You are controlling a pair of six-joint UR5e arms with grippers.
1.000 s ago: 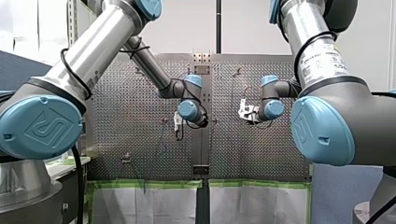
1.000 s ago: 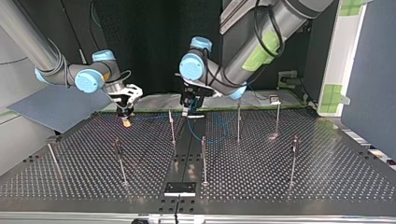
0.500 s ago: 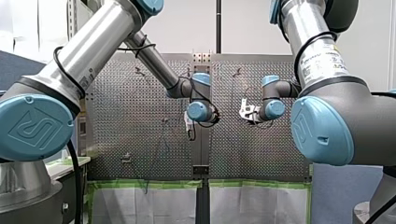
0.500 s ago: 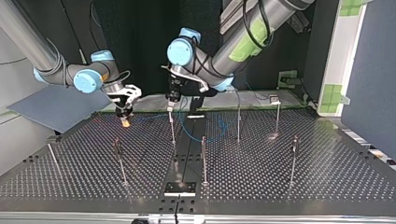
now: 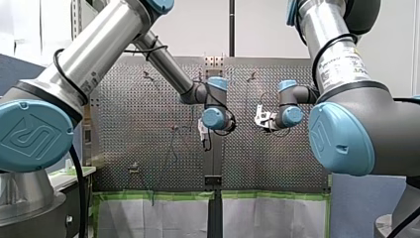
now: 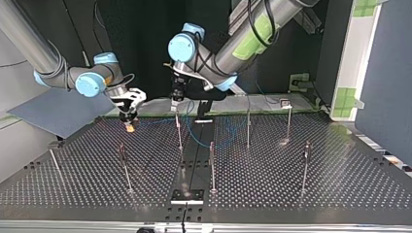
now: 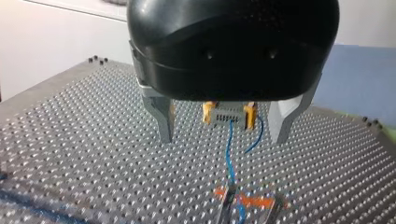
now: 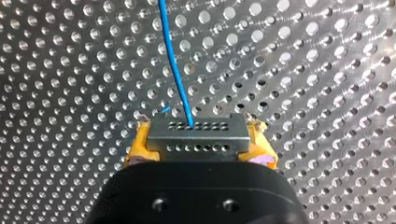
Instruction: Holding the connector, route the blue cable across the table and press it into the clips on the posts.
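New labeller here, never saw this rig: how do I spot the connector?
Start at the perforated table, then find my right arm's tool at the top view's left. The connector is the grey block with two rows of holes clamped between its yellow pads, the only part with the blue cable running out of it.

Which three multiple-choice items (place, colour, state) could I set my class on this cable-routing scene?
1. Where is the connector? A in my right gripper; B in my left gripper; C in neither gripper.
2. What colour is the cable? A red; B blue; C green.
3. How is my left gripper? A open; B shut on the cable; C shut on the connector.
Key: 1 A: its yellow pads clamp it. 2 B: a blue strand leaves the connector. 3 A: its metal fingers stand apart.
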